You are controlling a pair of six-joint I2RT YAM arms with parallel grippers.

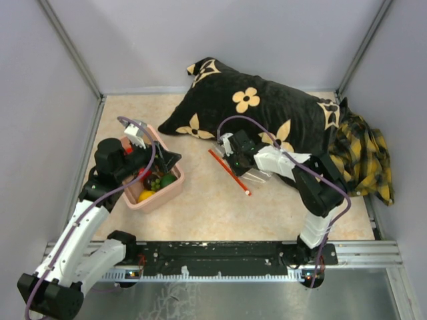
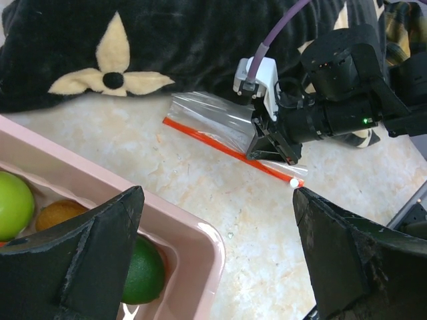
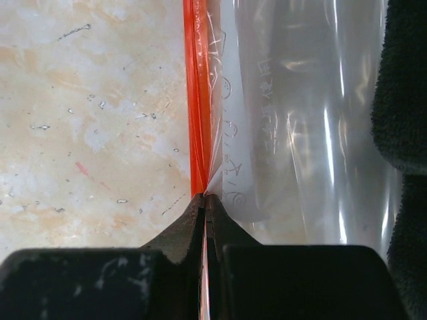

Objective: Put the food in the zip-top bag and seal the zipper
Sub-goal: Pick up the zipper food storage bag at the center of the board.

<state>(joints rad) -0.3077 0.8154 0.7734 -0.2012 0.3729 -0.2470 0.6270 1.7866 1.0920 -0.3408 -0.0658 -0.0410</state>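
The food lies in a pink tub (image 1: 175,189), among it a dark green piece (image 1: 167,179), a yellow one (image 1: 145,196) and a red one (image 1: 143,174). In the left wrist view a dark green fruit (image 2: 143,270), a light green one (image 2: 13,203) and an orange one (image 2: 60,213) show. My left gripper (image 1: 167,160) (image 2: 217,200) is open and empty over the tub's right corner. The clear zip-top bag (image 1: 257,175) (image 2: 213,117) (image 3: 300,100) lies flat on the floor. My right gripper (image 1: 235,162) (image 3: 205,197) is shut on its red-orange zipper (image 1: 227,170) (image 2: 213,143) (image 3: 198,100).
A black pillow with cream flowers (image 1: 260,110) lies just behind the bag and touches its far side. A yellow plaid cloth (image 1: 363,157) lies at the right. Grey walls close in the left, back and right.
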